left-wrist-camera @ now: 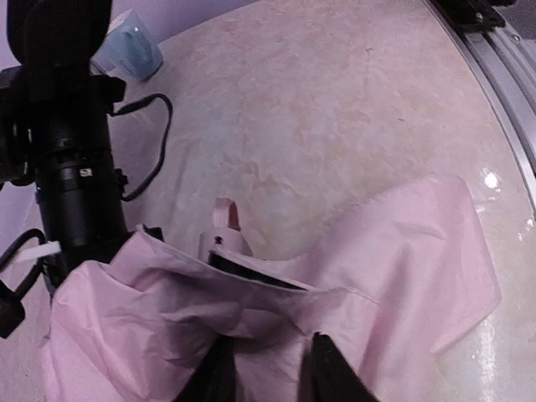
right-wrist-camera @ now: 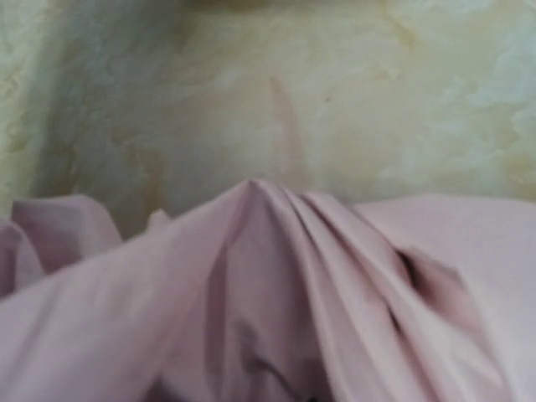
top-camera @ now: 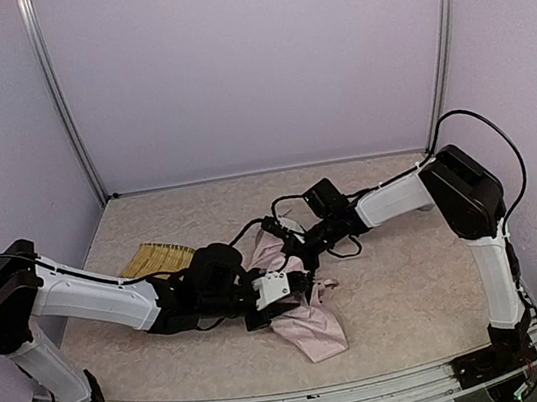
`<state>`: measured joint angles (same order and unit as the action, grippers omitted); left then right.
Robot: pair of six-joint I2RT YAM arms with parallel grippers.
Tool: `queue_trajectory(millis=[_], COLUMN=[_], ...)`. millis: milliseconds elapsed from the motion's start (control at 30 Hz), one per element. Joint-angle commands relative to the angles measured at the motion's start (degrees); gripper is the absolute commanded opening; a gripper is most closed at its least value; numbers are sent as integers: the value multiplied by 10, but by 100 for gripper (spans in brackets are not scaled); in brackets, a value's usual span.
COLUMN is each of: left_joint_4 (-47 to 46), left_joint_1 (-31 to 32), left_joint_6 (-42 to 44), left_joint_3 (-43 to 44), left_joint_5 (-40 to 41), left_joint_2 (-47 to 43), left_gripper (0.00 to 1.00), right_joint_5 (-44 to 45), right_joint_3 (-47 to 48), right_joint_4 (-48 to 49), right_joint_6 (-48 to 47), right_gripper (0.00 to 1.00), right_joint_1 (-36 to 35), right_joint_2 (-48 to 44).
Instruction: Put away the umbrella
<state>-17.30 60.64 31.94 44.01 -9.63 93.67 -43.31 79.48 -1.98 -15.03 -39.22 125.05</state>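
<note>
Left jaws straddle the umbrella (top-camera: pixel 313 331); right jaws sit part open at it.

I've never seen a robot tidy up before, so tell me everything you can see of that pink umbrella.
The umbrella is pale pink, of thin, slightly shiny cloth, lying collapsed and crumpled on the table between the two arms, not yet rolled or strapped. A small pink strap loop sticks up beside a pale rounded end; the right gripper's dark finger shows under one fold. The left gripper straddles a bunch of cloth, and the right gripper is at its far end, cloth covering that camera's view.
</note>
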Motion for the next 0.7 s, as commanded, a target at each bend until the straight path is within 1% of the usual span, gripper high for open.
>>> queue_trajectory(millis=[0, 33, 167, 233, 267, 300, 367, 400, 433, 467, 500, 567, 667], left_joint_4=[-48, -46, -69, -47, -16, 18, 52, 55, 53, 49, 43, 32, 12], left_joint_1=[-18, -27, -78, -111, -118, -120, -109, -95, -75, -48, -24, 15, 38], left_joint_6=[-17, -23, -69, -94, -93, -81, -51, -34, -16, 9, 25, 39, 39], left_joint_3=[64, 70, 79, 96, 107, 116, 105, 89, 71, 57, 41, 19, -8], left_joint_5=[60, 54, 8, -28, -67, -110, -188, -208, -205, -185, -160, -123, -110], left_joint_2=[31, 34, 38, 43, 41, 35, -2, -22, -42, -58, -72, -81, -60], left_gripper=[3, 0, 0, 0, 0, 5, 31, 45, 58, 66, 69, 70, 70], right_joint_5=[-43, -48, -62, -59, -57, -55, -50, -47, -44, -40, -35, -26, -15], right_joint_3=[-35, -41, -59, -57, -55, -54, -53, -52, -51, -49, -47, -46, -45], right_joint_4=[-5, 0, 14, 10, 8, 8, 7, 7, 6, 6, 6, 9, 17], right_joint_6=[17, 19, 24, 24, 25, 25, 24, 25, 24, 25, 27, 33, 49], right_gripper=[20, 20, 20, 20, 20, 20, 20, 20, 20, 20, 20, 20, 20], right_joint_1=[-5, -6, -6, -5, -5, -5, -5, -5, -4, -4, -4, -3, -2], right_joint_2=[12, 9, 1, 3, 3, 2, 1, 2, 4, 5, 6, 8, 10])
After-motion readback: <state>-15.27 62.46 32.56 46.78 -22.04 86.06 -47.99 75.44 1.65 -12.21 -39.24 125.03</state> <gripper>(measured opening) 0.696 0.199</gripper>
